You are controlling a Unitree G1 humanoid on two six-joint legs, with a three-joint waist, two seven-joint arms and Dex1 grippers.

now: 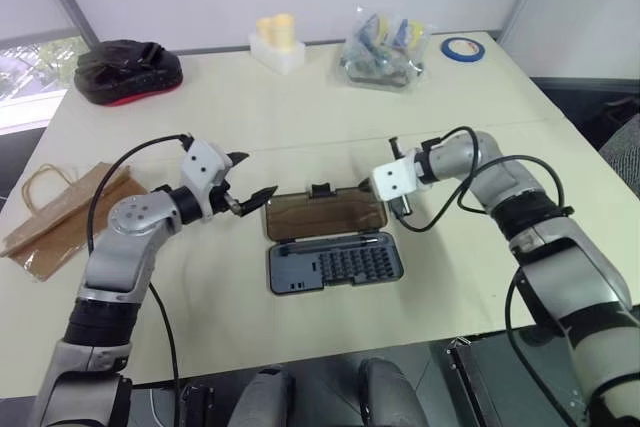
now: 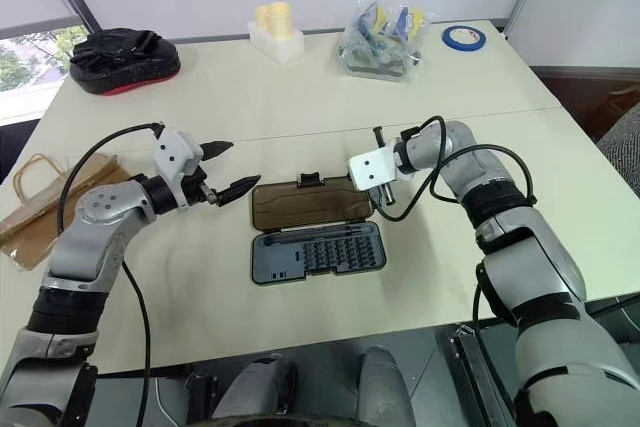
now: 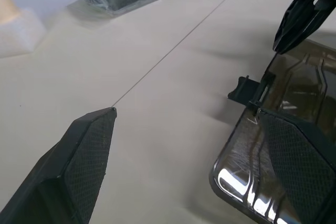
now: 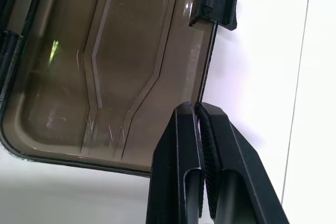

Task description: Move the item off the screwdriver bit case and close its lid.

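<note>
Head views: bag (image 1: 62,209) off case (image 1: 335,264), flat at table's (image 1: 300,97) left edge, partly cut off. Lid (image 1: 324,214) lying open behind tray. Left gripper (image 1: 245,190) spread beside lid.

Left wrist: latch (image 3: 247,92) visible; lid cropped.

Right wrist: right gripper (image 4: 201,113) pressed together at lid's far edge, likely to flip it; contact unclear.

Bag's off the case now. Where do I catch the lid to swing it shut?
Take the lid at its far edge, beside the black latch. It lies open flat on the table, hinged to the grey tray on its near side, so come from the far side and lift toward the tray.
</note>
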